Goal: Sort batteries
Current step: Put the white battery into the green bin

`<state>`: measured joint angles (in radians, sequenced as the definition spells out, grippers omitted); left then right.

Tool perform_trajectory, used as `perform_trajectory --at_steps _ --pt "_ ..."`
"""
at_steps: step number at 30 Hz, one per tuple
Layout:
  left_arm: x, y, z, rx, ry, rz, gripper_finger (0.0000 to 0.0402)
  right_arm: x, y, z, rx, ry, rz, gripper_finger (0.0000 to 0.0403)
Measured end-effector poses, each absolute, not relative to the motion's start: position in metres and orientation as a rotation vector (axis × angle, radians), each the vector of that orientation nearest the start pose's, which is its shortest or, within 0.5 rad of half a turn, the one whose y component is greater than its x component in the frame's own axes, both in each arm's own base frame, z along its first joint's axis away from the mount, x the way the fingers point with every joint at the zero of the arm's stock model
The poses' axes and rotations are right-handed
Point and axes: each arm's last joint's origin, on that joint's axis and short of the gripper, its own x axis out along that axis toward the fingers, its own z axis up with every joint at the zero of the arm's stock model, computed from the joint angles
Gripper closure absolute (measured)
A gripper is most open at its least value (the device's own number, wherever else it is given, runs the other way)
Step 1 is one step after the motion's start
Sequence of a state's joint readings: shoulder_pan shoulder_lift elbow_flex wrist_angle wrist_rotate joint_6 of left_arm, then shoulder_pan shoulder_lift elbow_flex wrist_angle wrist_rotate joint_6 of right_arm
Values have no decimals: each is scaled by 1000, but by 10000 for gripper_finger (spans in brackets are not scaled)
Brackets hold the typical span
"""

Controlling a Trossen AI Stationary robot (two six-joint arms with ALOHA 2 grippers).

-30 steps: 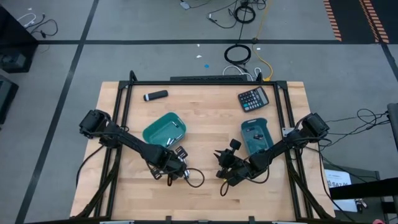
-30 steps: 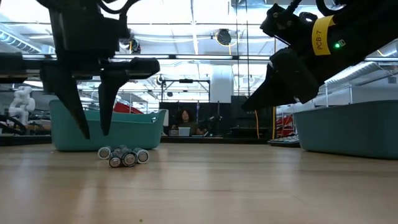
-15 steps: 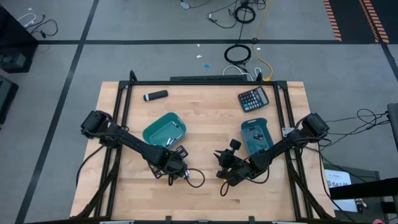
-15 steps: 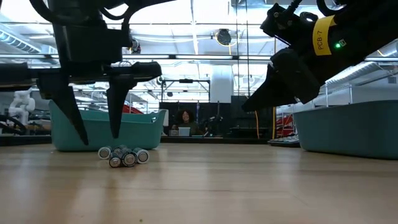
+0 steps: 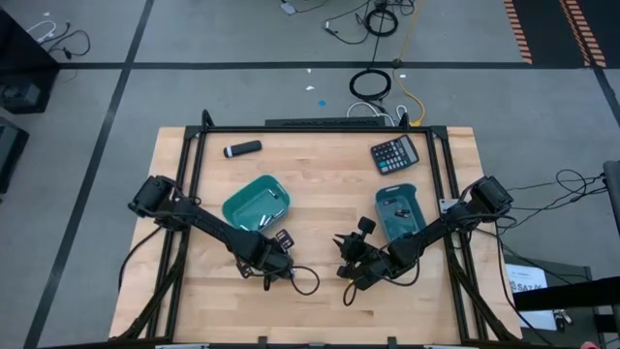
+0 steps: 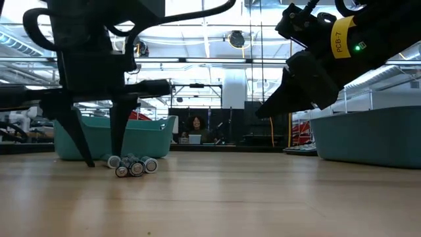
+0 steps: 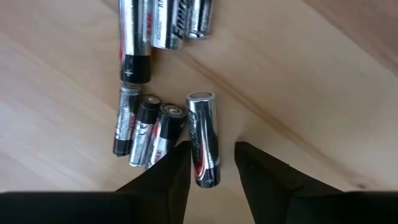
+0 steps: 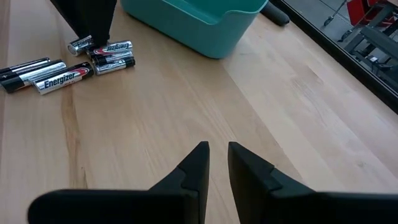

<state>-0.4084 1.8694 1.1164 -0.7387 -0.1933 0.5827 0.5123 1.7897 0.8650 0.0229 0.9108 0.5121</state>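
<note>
Batteries (image 7: 155, 124) lie in a loose cluster on the table (image 5: 320, 301), just near-right of the left bin (image 5: 257, 202). The left gripper (image 7: 211, 163) is down over them with its fingers parted, straddling one larger silvery cell (image 7: 203, 138) that lies at the right edge of a small row. That cell is between the fingers (image 7: 168, 174) but not yet clamped; I cannot tell whether the tips touch the wood.

The main risk is the neighbour. A smaller dark cell (image 7: 166, 130) sits right against the silvery one, and the left finger comes down almost on top of it. If the jaws close from here, that finger could catch both, or shove the row sideways and roll the cells away. A grip taken only at the cell's near end could also let it pivot and slip out on the lift. More large cells (image 7: 163, 25) lie just beyond, close enough to be knocked.

The right gripper (image 8: 214, 163) waits above bare wood, well to the right of the cluster, near the right bin (image 5: 398, 211); its fingers are nearly together with a narrow gap and hold nothing.
</note>
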Motion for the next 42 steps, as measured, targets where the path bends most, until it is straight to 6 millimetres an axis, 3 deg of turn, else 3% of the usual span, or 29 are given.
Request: perform_trajectory --at_steps 8,14,20,24,28,32,36,42 --pt "301 -124 129 895 1393 -598 265 295 140 135 -107 563 -525 353" --pt "300 -125 129 812 1408 -596 352 295 140 134 -108 564 -525 353" --pt "299 -131 132 748 1435 -508 356 295 140 134 -109 565 -525 353" --pt "301 -132 151 692 1522 -417 356 295 140 134 -108 564 -525 353" --pt "300 -126 188 673 1524 -278 356 295 140 135 -106 563 -526 353" --pt "288 -111 221 676 1546 -85 356 294 142 135 -101 560 -521 353" --pt "274 -87 252 517 1530 113 356 294 142 135 -99 559 -519 353" --pt "259 -51 270 283 1504 308 356 295 143 135 -88 559 -508 353"
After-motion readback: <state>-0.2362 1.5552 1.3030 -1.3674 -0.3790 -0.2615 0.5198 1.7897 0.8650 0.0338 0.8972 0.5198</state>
